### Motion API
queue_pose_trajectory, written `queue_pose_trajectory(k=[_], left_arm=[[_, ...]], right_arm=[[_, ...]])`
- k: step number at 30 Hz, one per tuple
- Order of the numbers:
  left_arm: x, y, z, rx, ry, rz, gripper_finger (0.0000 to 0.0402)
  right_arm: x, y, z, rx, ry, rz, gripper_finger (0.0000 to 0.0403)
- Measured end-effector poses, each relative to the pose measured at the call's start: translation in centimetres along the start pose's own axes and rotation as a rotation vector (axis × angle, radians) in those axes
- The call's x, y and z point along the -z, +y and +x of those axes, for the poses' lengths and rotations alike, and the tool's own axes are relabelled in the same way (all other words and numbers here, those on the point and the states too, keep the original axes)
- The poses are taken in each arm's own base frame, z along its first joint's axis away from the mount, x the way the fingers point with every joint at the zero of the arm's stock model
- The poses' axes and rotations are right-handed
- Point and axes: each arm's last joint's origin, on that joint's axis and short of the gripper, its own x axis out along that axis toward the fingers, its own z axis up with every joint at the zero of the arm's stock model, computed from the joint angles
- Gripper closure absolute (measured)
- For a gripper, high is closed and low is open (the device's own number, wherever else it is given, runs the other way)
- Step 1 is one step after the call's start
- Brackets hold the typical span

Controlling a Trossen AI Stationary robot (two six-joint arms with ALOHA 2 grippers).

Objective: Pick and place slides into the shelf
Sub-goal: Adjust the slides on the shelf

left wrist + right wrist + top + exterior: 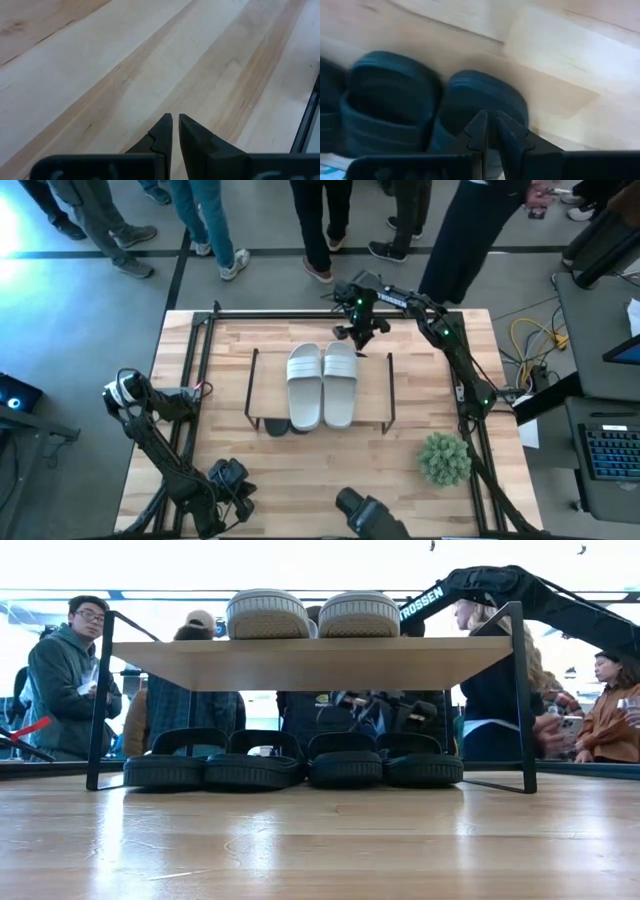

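Green plant [444,458] sits near the shelf [372,395], holding two white slides [322,384] above four black slides [290,762]; both grippers' jaws pressed together.

arm link text: "TROSSEN", white letters on the dark arm [500,588], low view, about 1 o'clock from the shelf [310,662] top
slides, tabletop, wrist views: no readable text
other labels: none legible

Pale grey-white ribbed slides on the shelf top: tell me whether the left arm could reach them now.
Probably yes: the pale grey-white ribbed slides lie uncovered, and bare tabletop separates them from the shut left gripper.
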Motion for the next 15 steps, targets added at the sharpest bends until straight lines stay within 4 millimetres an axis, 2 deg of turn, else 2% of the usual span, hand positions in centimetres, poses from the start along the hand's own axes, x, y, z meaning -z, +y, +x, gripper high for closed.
queue_pose_trajectory(k=[8,11,15], left_arm=[[0.0,0.0,0.0,0.001,-0.001,0.002,0.0385],[0.0,0.0,0.0,0.001,-0.001,0.002,0.0385],[0.0,-0.1,-0.1,0.003,0.0,0.0,0.0385]], right_arm=[[-0.6,-0.5,2.5,0.055,-0.013,0.014,0.0374],[-0.9,-0.5,2.6,0.048,-0.034,0.008,0.0374],[-0.8,-0.2,1.7,0.041,-0.055,-0.002,0.0374]])
